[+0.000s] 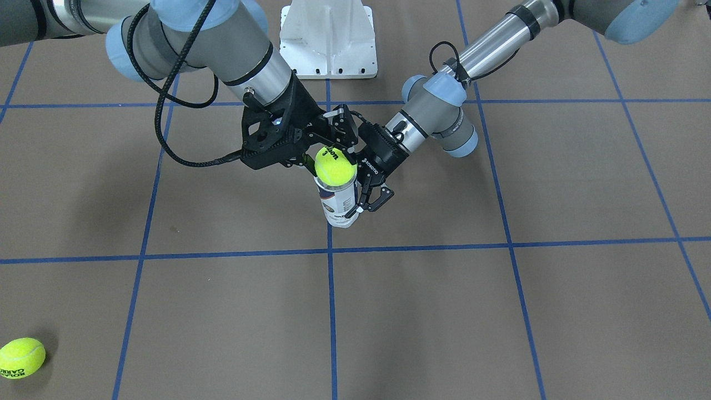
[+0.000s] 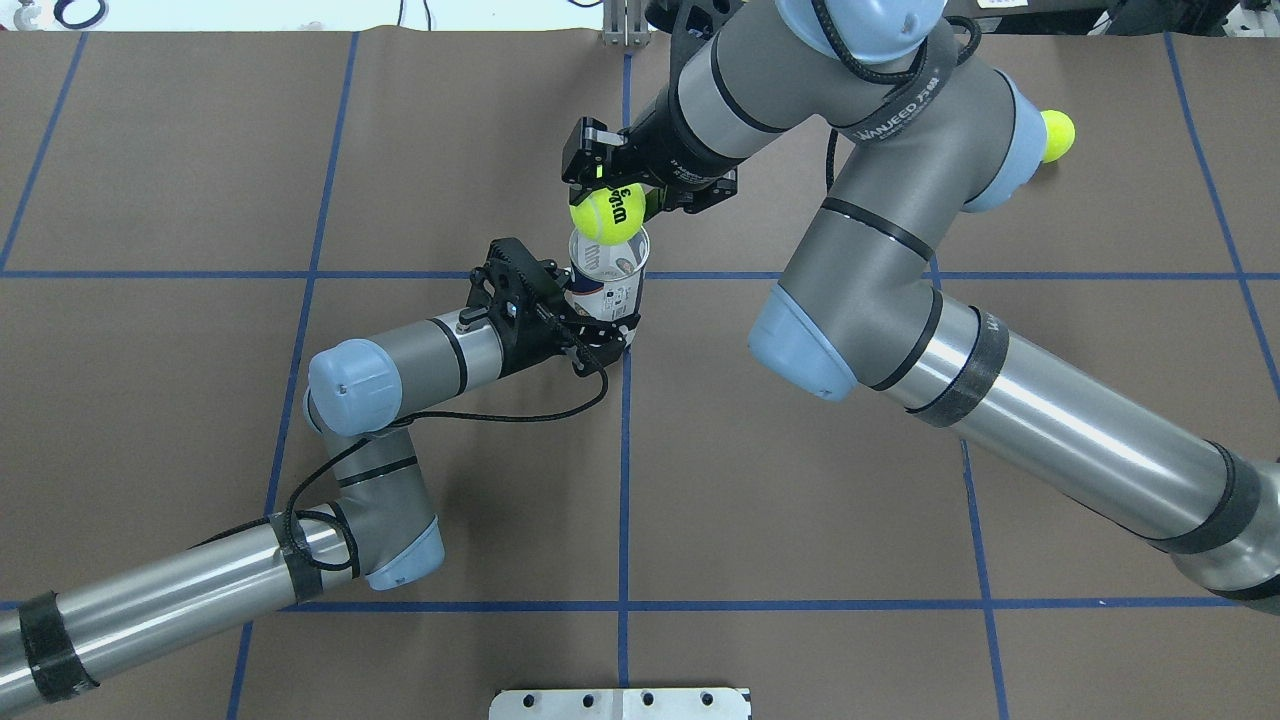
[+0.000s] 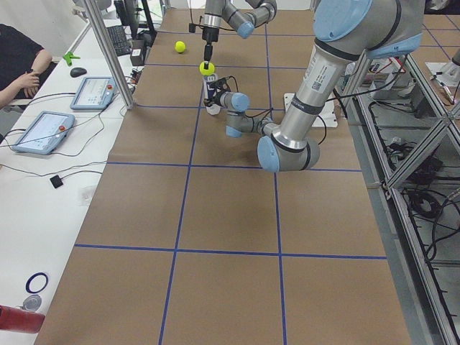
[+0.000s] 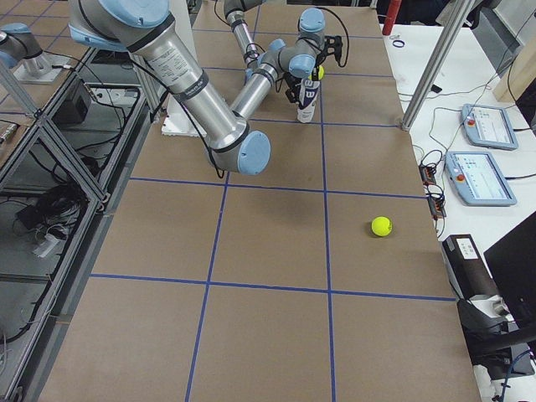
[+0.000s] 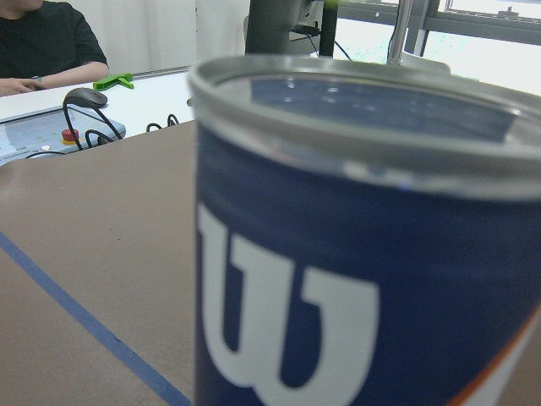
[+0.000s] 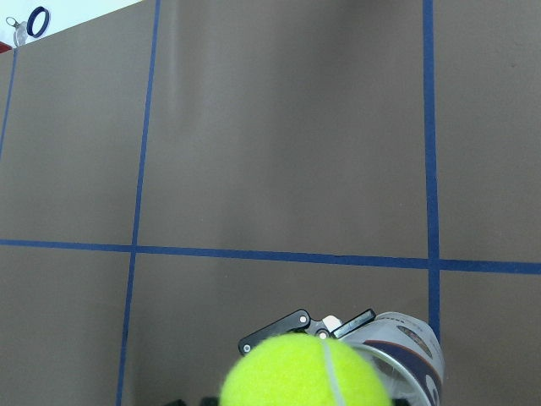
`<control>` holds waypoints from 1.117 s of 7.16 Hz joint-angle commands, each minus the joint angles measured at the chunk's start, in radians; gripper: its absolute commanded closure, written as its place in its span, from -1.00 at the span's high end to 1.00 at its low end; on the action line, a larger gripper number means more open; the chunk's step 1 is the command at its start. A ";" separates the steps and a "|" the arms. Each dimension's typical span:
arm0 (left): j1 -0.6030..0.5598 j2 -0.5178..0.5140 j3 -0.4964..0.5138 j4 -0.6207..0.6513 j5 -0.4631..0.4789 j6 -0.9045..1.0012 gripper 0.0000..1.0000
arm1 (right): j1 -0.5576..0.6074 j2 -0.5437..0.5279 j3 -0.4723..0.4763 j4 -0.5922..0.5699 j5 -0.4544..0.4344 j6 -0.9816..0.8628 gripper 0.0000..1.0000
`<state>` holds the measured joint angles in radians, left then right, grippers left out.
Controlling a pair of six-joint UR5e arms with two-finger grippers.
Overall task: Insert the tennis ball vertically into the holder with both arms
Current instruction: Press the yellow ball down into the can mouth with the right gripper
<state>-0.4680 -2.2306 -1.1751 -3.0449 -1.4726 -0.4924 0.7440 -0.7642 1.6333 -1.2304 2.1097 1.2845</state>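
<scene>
Two tennis balls (image 1: 335, 165) (image 1: 21, 358), one holder (image 1: 336, 204), two arms (image 1: 222, 47) (image 1: 439, 111).

The ball (image 1: 335, 165) is fuzzy felt, the can (image 1: 339, 205) glossy clear plastic with a dull metal rim (image 5: 355, 127), the table cover (image 1: 444, 311) matt brown paper.

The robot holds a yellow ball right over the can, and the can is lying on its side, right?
Not quite. The holder stands upright, not on its side, gripped by the left gripper; the exterior front-facing view shows this. The right gripper does hold the yellow ball at its open top.
</scene>
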 commanded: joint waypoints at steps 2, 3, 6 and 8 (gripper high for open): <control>0.000 -0.001 0.000 0.003 0.000 0.000 0.57 | -0.012 -0.009 0.002 -0.001 -0.007 0.004 -0.14; 0.000 -0.001 0.000 0.000 0.000 0.000 0.57 | -0.040 -0.007 0.005 -0.004 -0.060 0.013 0.63; -0.001 -0.001 0.000 0.000 0.000 0.000 0.57 | -0.060 -0.010 0.032 -0.023 -0.082 0.013 0.96; 0.000 -0.001 0.000 0.003 0.000 0.000 0.57 | -0.057 -0.020 0.089 -0.073 -0.068 0.012 0.96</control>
<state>-0.4691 -2.2319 -1.1750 -3.0426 -1.4726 -0.4924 0.6860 -0.7773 1.6923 -1.2814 2.0317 1.2975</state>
